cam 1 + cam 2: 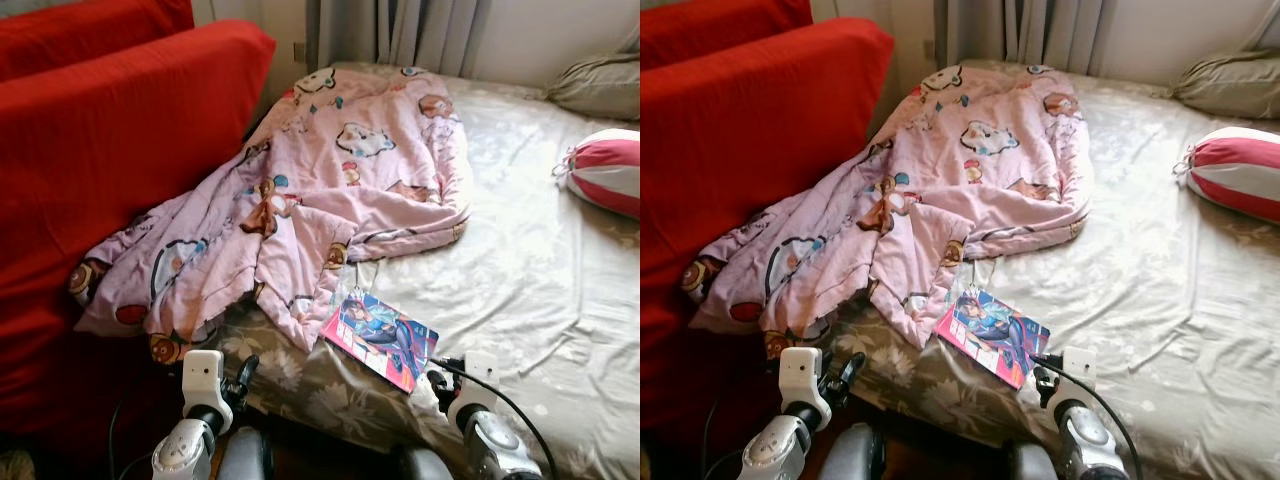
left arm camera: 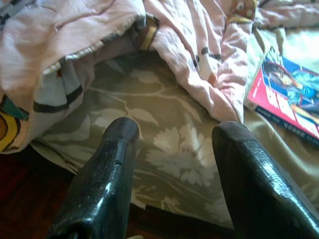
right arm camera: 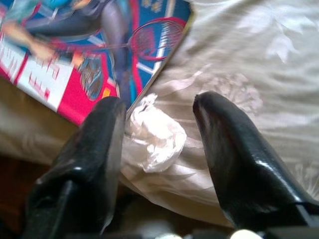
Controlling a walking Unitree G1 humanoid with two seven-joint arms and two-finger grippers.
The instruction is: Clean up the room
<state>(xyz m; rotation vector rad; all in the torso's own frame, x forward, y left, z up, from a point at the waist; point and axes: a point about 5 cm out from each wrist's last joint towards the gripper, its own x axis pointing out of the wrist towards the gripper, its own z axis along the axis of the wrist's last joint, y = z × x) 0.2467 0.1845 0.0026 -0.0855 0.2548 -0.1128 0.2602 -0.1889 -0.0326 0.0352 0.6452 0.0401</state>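
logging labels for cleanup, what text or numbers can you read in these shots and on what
Magazine cover: lettering on its red and white bands, too blurred to read in the head and wrist views.
Pink blanket: cartoon animal prints, no words legible.
Striped pillow: no text.
Nothing else carries readable writing.

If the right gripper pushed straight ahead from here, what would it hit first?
Probably the crumpled white tissue lying between the open fingers of the right gripper, beside the magazine corner on the bedsheet; depth is unclear.
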